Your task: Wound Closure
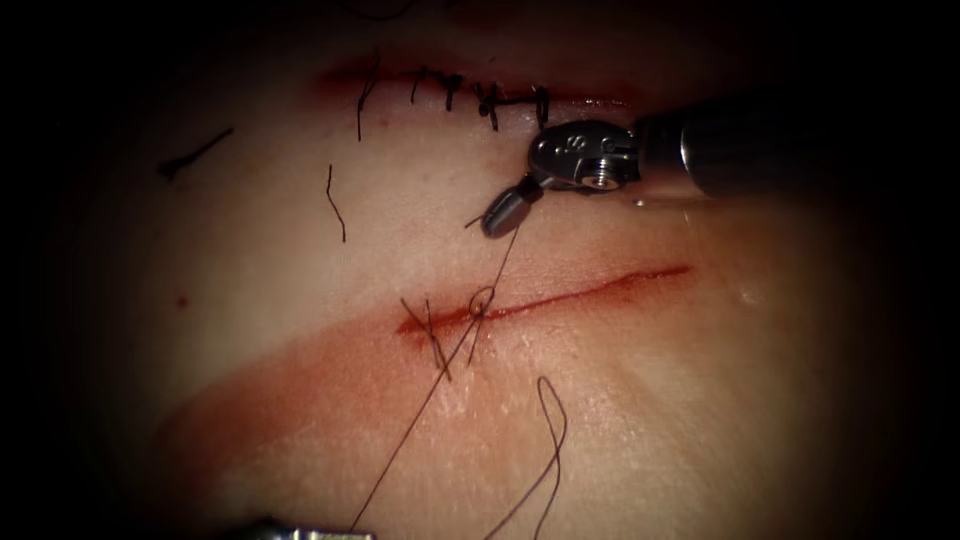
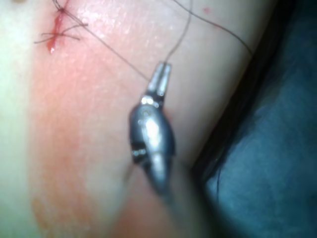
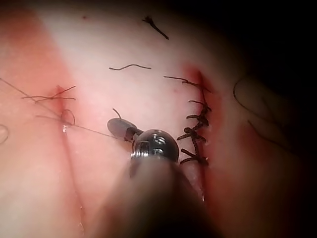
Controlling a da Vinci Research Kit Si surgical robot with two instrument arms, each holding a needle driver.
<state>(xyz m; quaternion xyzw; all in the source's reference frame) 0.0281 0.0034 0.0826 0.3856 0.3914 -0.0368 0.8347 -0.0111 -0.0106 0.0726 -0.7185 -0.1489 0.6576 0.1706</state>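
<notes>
the left arm's tool [image 2: 161,79], nearest the lens in its own wrist view, is seen with its jaws narrowed onto the thread [image 1: 440,380], which is held taut; in the endoscope view only a sliver of this tool is caught at the bottom edge of the frame. from there the thread is carried up across the tissue [image 1: 700,400] to a small loop [image 1: 481,300] at the cut [image 1: 560,297], and on to the right arm's tool [image 1: 505,212], whose jaws are closed on the thread just above the cut, centre frame, with a short tail left beyond them. the needle cannot be made out, so its place cannot be told. as a judgement, the closure is at an early stage: one tied stitch [image 1: 432,335] is seen at the cut's left end and a second is being formed at the loop, while the long right stretch of the cut is left open, with red fluid [image 1: 640,280] along it. an older sutured cut [image 1: 480,95] is set in the upper frame, close to the right tool's wrist, so room is tight there. cut ends of thread [image 1: 335,200] are scattered at upper left, and a slack strand [image 1: 550,440] lies at lower centre. the lower right tissue is left free for movement.
</notes>
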